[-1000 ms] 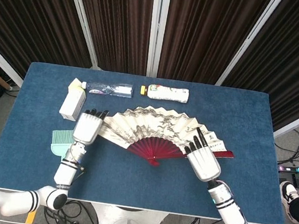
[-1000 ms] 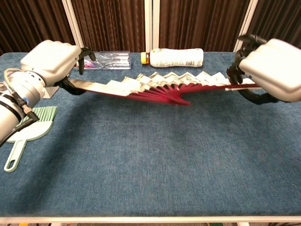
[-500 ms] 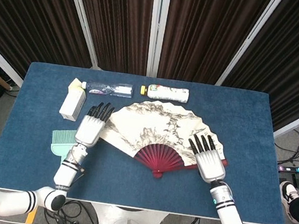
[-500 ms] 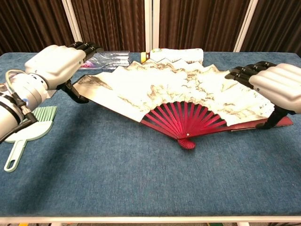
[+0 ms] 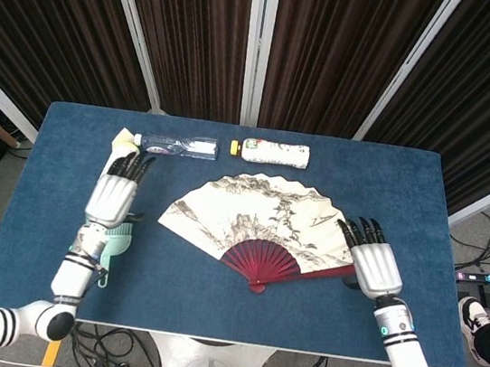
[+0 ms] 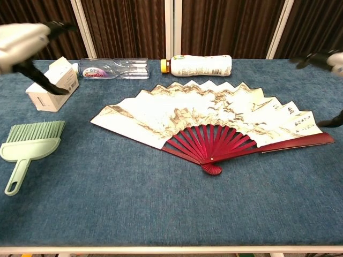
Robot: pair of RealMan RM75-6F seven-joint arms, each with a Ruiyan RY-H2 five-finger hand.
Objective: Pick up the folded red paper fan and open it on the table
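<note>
The paper fan (image 5: 258, 222) lies fully spread on the blue table (image 5: 211, 297), pale painted leaf toward the back, red ribs and pivot toward the front. The chest view shows the fan (image 6: 214, 115) flat, with its red guard stick running out to the right. My left hand (image 5: 112, 197) hovers well left of the fan, fingers extended and apart, holding nothing. My right hand (image 5: 375, 266) is just right of the fan's right end, fingers also spread and empty. In the chest view the left hand (image 6: 21, 43) and right hand (image 6: 327, 59) are blurred at the frame's upper corners.
A clear plastic bottle (image 6: 112, 68) and a white bottle with a yellow cap (image 6: 198, 65) lie along the back edge. A white carton (image 6: 52, 85) stands at the back left. A green brush (image 6: 29, 147) lies at the left, partly under my left arm in the head view.
Both hands have let go of the fan and moved outward, left hand to the left, right hand to the right. The fan has settled flat and spread on the table.
</note>
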